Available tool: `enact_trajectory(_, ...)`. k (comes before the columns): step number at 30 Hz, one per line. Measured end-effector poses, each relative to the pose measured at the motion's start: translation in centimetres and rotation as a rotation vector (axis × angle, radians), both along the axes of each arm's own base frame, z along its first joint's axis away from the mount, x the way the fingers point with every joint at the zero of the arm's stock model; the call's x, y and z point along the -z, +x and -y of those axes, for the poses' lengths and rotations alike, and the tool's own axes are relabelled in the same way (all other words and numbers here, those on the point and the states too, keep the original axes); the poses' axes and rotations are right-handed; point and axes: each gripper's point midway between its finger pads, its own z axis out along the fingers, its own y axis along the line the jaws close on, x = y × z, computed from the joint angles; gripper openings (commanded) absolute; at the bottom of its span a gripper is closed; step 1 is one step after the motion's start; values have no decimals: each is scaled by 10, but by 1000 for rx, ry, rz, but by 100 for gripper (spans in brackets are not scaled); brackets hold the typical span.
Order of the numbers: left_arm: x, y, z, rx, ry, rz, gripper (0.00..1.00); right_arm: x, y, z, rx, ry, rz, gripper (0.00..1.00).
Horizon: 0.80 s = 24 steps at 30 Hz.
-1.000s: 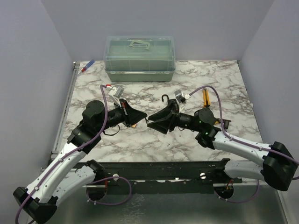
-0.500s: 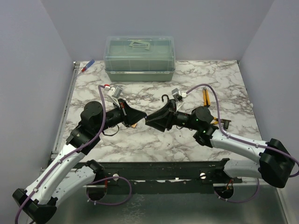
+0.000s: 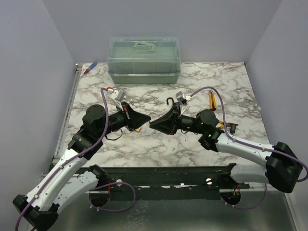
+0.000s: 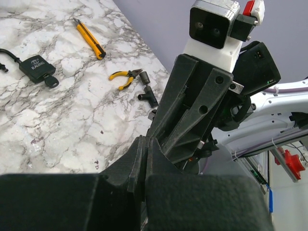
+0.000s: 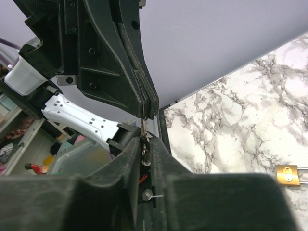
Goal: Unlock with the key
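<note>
My left claw (image 5: 147,109) is pinched together on what I take for the key (image 5: 144,126). Its thin shaft pokes into the narrow slot of my right claw (image 5: 144,144), tip to tip above the surface (image 3: 159,144). Whether the right has bitten I cannot tell. I'd confirm its hold squarely on the shaft before letting the left go.

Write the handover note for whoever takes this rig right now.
Left end effector: shut, pinching a thin metal shaft at its tips.
Right end effector: tip to tip with it, nearly closed around that shaft; grip unconfirmed.
Black-headed key: inserted in the black padlock.
Brass padlock: lying apart, untouched.
Done: no unlocking confirmed.
Left: settle the pass, then unlock with the key.
</note>
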Motion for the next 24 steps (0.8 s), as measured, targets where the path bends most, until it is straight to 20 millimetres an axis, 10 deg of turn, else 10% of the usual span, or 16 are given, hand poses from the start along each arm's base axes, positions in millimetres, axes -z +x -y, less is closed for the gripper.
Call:
enact_trajectory(8,-1,0,0,-1,-2,4,0,0,0,0,0,1,1,0)
enact_trajectory(15,0,3,-2,-21,7,12,84,-2,0,1,3,4,4,0)
enact_trajectory(24,20,18,-17,-142,82,-24,97,7,18,19,176,-26,-70,0)
